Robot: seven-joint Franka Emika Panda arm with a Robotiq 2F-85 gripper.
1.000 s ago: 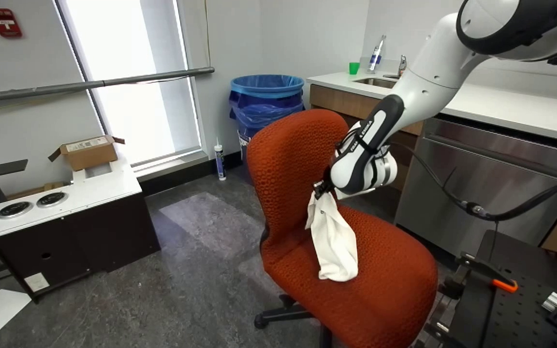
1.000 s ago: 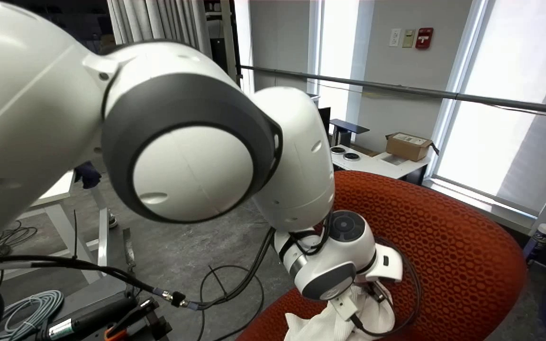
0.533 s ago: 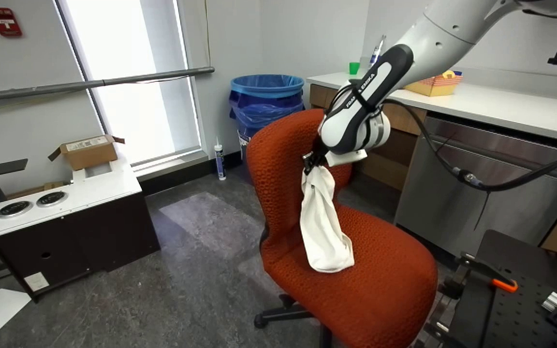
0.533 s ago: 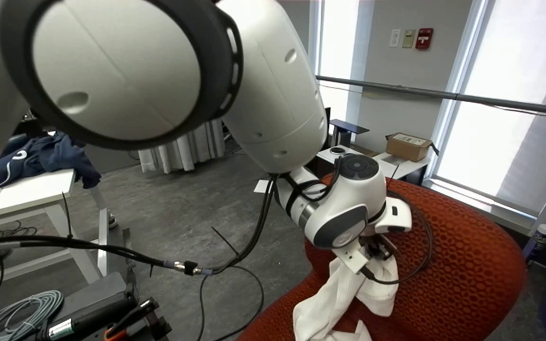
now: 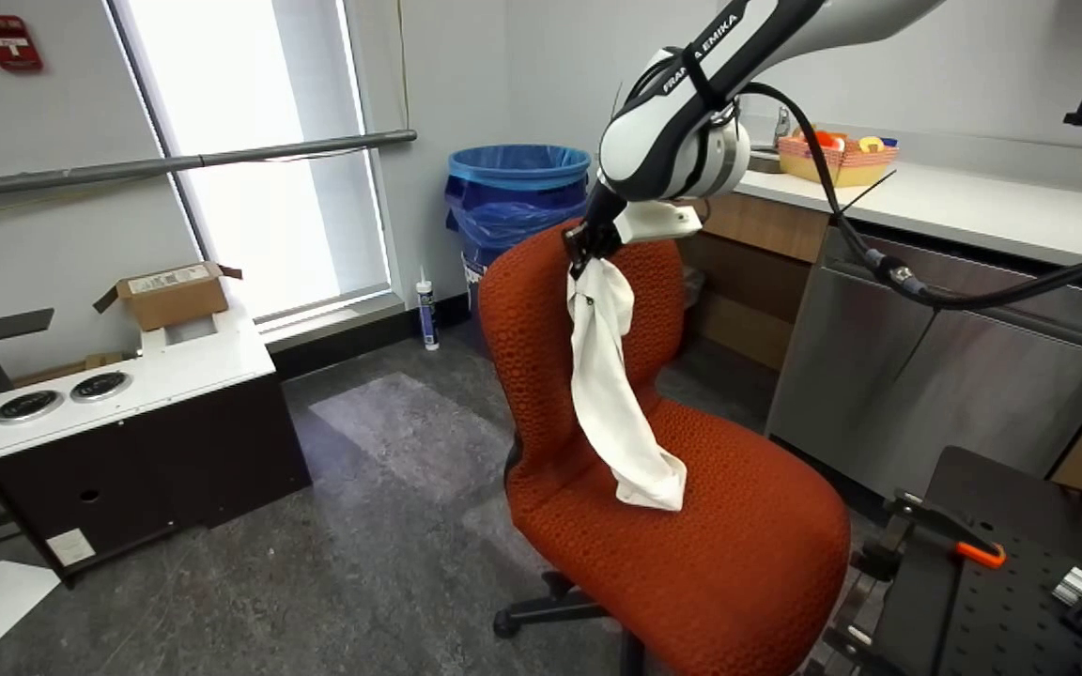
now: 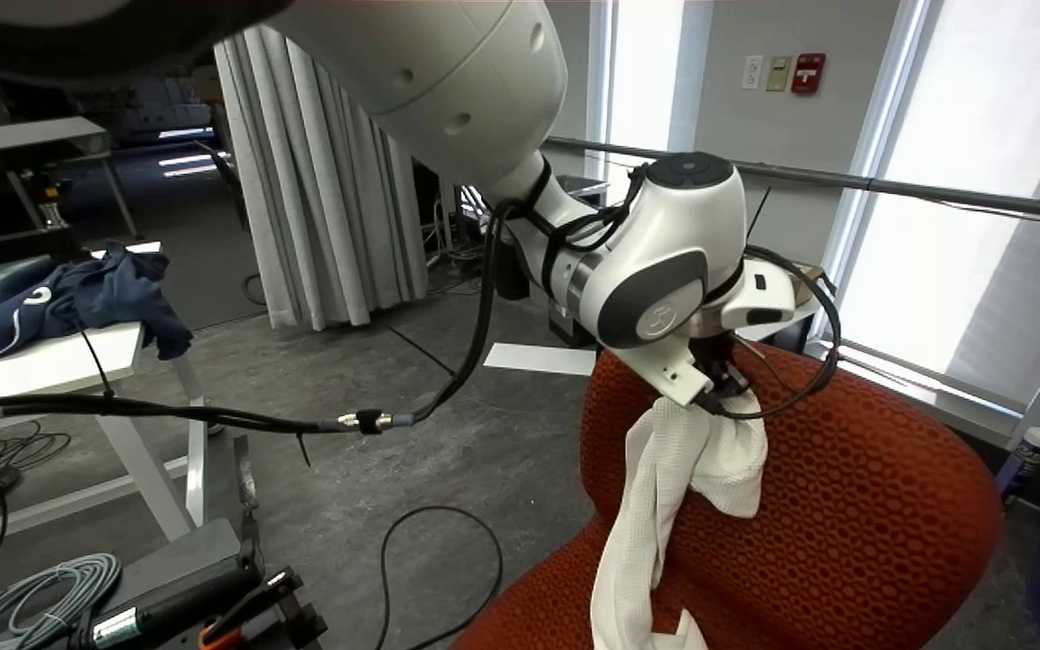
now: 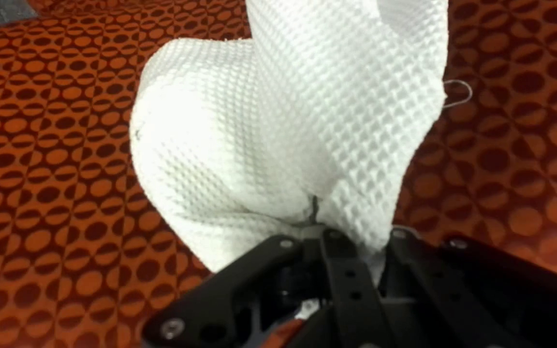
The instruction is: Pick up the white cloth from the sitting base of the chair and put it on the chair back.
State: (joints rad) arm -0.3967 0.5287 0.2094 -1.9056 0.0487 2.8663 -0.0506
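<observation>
The white waffle-textured cloth (image 5: 609,385) hangs from my gripper (image 5: 581,261) down the front of the red-orange chair back (image 5: 527,347). Its lower end rests on the chair's sitting base (image 5: 738,554). In an exterior view, the cloth (image 6: 651,506) hangs in folds below the gripper (image 6: 726,384); its bottom is cut off by the frame. In the wrist view, the jaws (image 7: 356,237) are closed on a bunched part of the cloth (image 7: 317,106), with the patterned chair fabric behind it. The gripper is in front of the chair back, a little below its top edge.
A blue-lined bin (image 5: 517,188) stands behind the chair. A counter (image 5: 954,197) with a basket (image 5: 837,161) is beyond the arm. A black table (image 5: 992,582) stands near the seat. A cable (image 5: 973,299) hangs from the arm.
My gripper has risen along the chair back, taking the upper part of the cloth up with it. The cloth has stretched out longer, its lower end still touching the seat.
</observation>
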